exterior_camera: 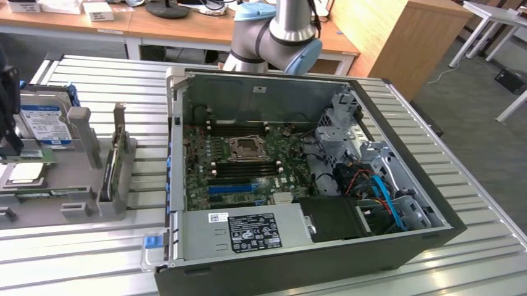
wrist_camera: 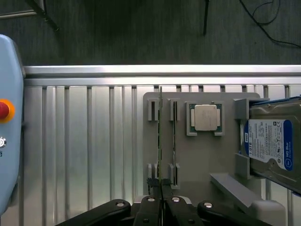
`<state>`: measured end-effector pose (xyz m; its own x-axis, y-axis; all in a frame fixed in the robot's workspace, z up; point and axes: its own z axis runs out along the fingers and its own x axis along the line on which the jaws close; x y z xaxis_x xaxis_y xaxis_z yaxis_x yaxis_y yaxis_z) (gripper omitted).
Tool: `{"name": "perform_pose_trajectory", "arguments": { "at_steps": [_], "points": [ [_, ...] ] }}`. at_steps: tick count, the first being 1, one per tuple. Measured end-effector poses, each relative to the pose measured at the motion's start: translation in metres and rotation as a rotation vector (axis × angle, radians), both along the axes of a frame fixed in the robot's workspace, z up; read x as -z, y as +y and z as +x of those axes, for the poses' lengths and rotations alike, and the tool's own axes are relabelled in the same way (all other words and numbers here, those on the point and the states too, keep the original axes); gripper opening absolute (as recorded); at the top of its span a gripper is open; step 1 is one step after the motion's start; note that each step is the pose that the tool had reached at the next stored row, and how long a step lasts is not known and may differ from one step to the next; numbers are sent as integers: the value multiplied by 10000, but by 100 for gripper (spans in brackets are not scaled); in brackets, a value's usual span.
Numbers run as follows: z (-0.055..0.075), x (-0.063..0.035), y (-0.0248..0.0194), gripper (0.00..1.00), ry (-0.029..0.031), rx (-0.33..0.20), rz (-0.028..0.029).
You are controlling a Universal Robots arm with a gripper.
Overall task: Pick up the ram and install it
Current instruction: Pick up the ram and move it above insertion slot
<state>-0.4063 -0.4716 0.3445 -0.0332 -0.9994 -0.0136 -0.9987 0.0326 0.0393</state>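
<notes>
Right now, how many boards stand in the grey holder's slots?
2, edge-on, in the grey holder: the ram beside the CPU, a longer card at the holder's right end in the exterior view. None looks hidden.

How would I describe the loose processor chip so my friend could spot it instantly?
Find the grey parts holder on the ribbed metal table. The processor chip lies flat in a square recess beside the blue-labelled hard drive. It alone is small, square and plain silver.
</notes>
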Motion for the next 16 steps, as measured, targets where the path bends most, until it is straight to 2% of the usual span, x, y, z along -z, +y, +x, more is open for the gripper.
{"name": "perform_pose_trajectory", "arguments": {
  "at_steps": [16],
  "points": [
    [0, -389, 0, 12, 1, 0, -1]
  ]
}}
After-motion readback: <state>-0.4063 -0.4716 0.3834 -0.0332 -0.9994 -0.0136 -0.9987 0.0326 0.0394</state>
